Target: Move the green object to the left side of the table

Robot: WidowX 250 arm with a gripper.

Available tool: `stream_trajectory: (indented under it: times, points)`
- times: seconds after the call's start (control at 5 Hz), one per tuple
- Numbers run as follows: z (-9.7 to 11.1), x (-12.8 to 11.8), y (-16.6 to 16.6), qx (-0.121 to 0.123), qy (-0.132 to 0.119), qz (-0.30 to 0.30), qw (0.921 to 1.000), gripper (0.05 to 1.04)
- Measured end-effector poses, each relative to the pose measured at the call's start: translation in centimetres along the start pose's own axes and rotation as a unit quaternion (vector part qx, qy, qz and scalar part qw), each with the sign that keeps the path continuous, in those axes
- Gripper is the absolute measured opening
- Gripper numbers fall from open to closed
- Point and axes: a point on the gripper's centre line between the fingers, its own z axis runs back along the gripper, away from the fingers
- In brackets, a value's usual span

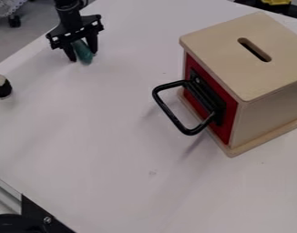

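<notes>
The end effector (83, 55) holds the green object (84, 53) pinched between its fingers near the upper left of the counter (114, 159), the narrow piece hanging slightly tilted, presumably gripped across its width for a steady set-down. That spot, well apart from the wooden box (221, 43) and its black handle (170, 113), seems chosen to suit the left-side goal, leaving mainly lowering and release.

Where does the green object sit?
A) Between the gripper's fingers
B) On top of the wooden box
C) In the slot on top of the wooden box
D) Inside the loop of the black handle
A: the green object shows between the two black fingers of the gripper, near the upper left.
</notes>
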Motion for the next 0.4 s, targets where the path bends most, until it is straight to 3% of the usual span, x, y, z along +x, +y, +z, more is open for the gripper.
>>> stream_trajectory:
  times: [0.2, 0.4]
  points:
    - [-0.18, -0.23, -0.16, -0.003, 0.003, -0.009, 0.9999, 1.006]
    - [0.05, -0.65, -0.24, -0.007, 0.014, -0.013, 0.9998, 0.999]
